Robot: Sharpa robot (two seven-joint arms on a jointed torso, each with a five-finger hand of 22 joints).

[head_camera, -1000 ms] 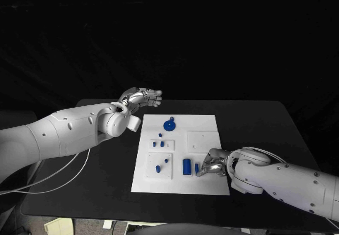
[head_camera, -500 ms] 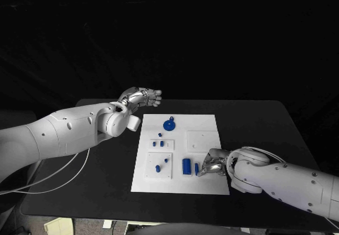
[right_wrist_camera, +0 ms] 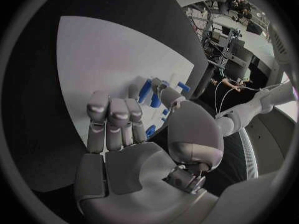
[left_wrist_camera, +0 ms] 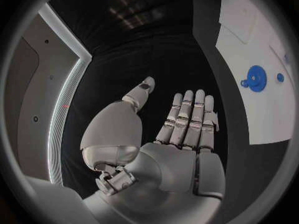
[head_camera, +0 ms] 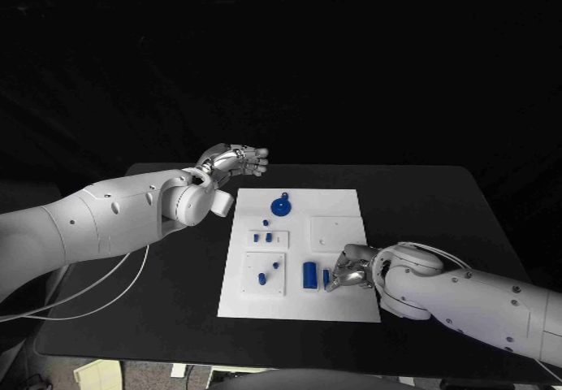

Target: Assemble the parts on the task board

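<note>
The white task board point(head_camera: 339, 203) lies mid-table. A blue gear point(head_camera: 281, 205) sits near its far end, several small blue pegs point(head_camera: 268, 237) stand in its left plates, and a blue block point(head_camera: 310, 275) lies near its front. My right hand point(head_camera: 349, 272) hovers above the board's front right. Its fingertips point(right_wrist_camera: 136, 86) and thumb flank a short blue peg point(head_camera: 326, 278), also seen in the right wrist view point(right_wrist_camera: 144, 90); a firm pinch cannot be made out. My left hand point(head_camera: 240, 161) hovers beyond the board's far left corner, fingers straight and empty point(left_wrist_camera: 187, 119).
The left wrist view shows the board point(left_wrist_camera: 264, 112) and the gear point(left_wrist_camera: 255, 76) off to the side of the hand. Bare black table point(head_camera: 427, 211) surrounds the board. A white cable point(head_camera: 111, 284) trails under my left arm.
My right hand has stayed near the short blue peg. The left arm and the parts have stayed put.
</note>
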